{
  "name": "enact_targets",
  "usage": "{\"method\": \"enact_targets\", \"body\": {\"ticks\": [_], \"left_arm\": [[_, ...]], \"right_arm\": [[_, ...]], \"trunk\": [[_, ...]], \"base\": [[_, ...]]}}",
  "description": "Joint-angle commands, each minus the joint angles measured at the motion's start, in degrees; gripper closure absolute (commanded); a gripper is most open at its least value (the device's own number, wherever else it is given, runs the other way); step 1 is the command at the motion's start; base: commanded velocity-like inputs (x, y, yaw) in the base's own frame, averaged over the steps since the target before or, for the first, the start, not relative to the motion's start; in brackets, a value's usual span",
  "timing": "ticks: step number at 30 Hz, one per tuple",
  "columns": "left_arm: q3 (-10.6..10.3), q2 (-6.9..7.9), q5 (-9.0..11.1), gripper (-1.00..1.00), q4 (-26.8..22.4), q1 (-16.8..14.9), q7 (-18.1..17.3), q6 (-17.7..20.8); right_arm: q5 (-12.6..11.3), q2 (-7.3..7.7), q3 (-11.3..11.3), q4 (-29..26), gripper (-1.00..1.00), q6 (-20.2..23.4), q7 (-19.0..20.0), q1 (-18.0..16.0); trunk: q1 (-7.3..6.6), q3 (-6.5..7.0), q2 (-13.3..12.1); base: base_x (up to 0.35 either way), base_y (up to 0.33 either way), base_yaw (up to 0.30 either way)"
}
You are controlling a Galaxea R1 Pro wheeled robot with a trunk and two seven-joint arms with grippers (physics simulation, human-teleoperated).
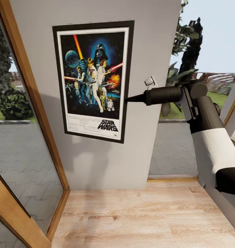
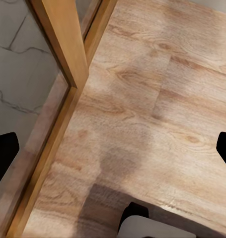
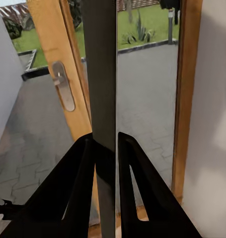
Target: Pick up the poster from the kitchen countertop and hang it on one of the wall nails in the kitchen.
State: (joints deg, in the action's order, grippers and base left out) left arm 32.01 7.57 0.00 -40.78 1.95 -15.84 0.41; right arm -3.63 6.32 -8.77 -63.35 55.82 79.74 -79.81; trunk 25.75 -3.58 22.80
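Observation:
The Star Wars poster (image 1: 93, 81) stands upright in front of the light grey wall (image 1: 107, 165), slightly tilted. My right gripper (image 1: 128, 100) reaches in from the right and is shut on the poster's right edge at mid height. In the right wrist view, both black fingers (image 3: 78, 173) pinch the poster's dark frame (image 3: 100, 59), seen edge-on. My left gripper (image 2: 113, 148) hangs open over the pale wood floor (image 2: 142, 99) with nothing between its tips. No wall nail can be made out; if one is there, the poster hides it. The kitchen countertop is out of view.
A wood-framed glass door (image 1: 31, 103) closes off the left side, and a second glazed opening (image 1: 176, 144) lies right of the wall. A metal door handle (image 3: 63, 87) sits on the frame. Pale wood floor (image 1: 138, 217) stretches below the wall.

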Motion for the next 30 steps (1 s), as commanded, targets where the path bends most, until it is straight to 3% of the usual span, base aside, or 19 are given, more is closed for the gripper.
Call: {"method": "enact_targets", "body": {"ticks": [1, 20, 30], "left_arm": [[0.16, -0.02, 0.00, -1.00, -0.05, -0.02, -0.34, 0.06], [0.08, -0.01, 0.00, -1.00, 0.09, -0.01, -0.24, 0.12], [0.07, -0.01, 0.00, -1.00, 0.09, -0.02, -0.27, 0.12]], "right_arm": [[-0.44, 0.03, -0.14, 1.67, 1.00, 0.74, -0.03, -0.49], [-0.43, -1.05, -0.19, 6.81, 1.00, 0.79, -0.20, -7.44], [-0.48, -1.30, -0.21, 6.92, 1.00, 0.79, -0.20, -7.88]], "trunk": [[0.04, -0.12, 0.12], [0.04, -0.12, 0.12], [0.04, -0.12, 0.12]], "base": [[0.000, 0.000, 0.000], [0.000, 0.000, 0.000], [0.000, 0.000, 0.000]]}}
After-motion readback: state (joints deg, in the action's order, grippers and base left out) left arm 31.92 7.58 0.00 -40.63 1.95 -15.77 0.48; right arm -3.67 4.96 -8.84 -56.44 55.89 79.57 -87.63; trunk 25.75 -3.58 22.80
